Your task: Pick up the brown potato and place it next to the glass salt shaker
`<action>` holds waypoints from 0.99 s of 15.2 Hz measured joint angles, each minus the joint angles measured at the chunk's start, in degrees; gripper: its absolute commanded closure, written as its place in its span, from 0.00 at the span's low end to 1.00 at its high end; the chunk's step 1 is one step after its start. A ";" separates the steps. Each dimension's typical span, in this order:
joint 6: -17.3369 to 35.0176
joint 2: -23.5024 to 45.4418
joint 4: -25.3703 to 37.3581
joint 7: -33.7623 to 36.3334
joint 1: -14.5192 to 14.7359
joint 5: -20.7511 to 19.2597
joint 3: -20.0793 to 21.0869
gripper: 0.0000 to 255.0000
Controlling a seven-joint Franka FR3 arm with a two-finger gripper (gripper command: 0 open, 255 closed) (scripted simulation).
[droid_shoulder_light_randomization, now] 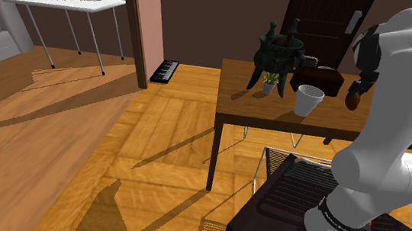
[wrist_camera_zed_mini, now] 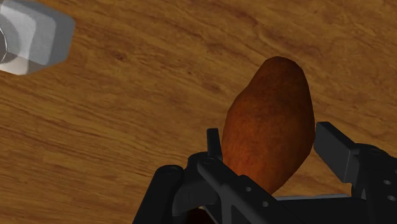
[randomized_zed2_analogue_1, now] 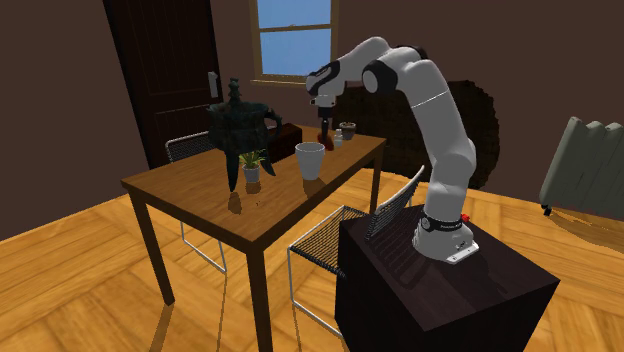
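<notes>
Wooden table (wrist_camera_zed_mini: 127, 108) below; claw (wrist_camera_zed_mini: 273, 146) clasps potato (wrist_camera_zed_mini: 270, 102) (reddish-brown).

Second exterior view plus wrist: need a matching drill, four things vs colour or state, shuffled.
Things:
1. potato
2. cup
3. potted plant
4. tripod vessel

Colour or state:
A. dark green, standing on legs
B. white, upright
C. brown, clasped between the fingers
D. small, leafy

Pairs: 1-C, 2-B, 3-D, 4-A
</notes>
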 measured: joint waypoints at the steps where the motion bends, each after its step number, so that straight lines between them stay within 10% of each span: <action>1: 0.64 0.26 -0.43 -0.11 0.03 0.20 0.13 1.00; 14: 4.81 1.87 -2.80 -1.28 0.00 1.82 1.05 1.00; 15: 4.84 1.80 -2.88 -1.31 0.02 1.79 1.01 0.00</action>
